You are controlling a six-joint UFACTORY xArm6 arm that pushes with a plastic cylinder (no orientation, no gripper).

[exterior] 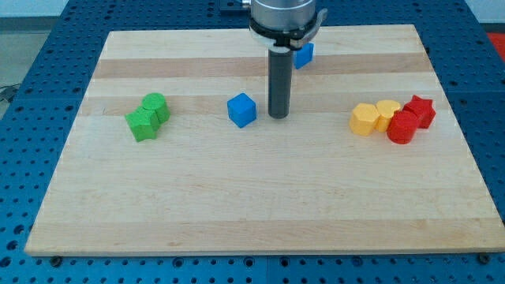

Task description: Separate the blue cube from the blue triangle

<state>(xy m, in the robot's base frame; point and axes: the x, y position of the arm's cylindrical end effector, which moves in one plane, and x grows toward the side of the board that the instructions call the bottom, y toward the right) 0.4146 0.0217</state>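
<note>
The blue cube (242,110) sits near the middle of the wooden board, a little toward the view's top. My tip (278,117) stands just to the right of the cube, a small gap apart from it. The blue triangle (304,54) lies further up and to the right, partly hidden behind my rod. The rod stands between the two blue blocks.
A green cylinder (156,105) and a green star-shaped block (142,124) touch at the view's left. At the right, two yellow blocks (364,119) (388,113) and two red blocks (402,126) (420,110) cluster together. The board edge (260,251) meets a blue perforated table.
</note>
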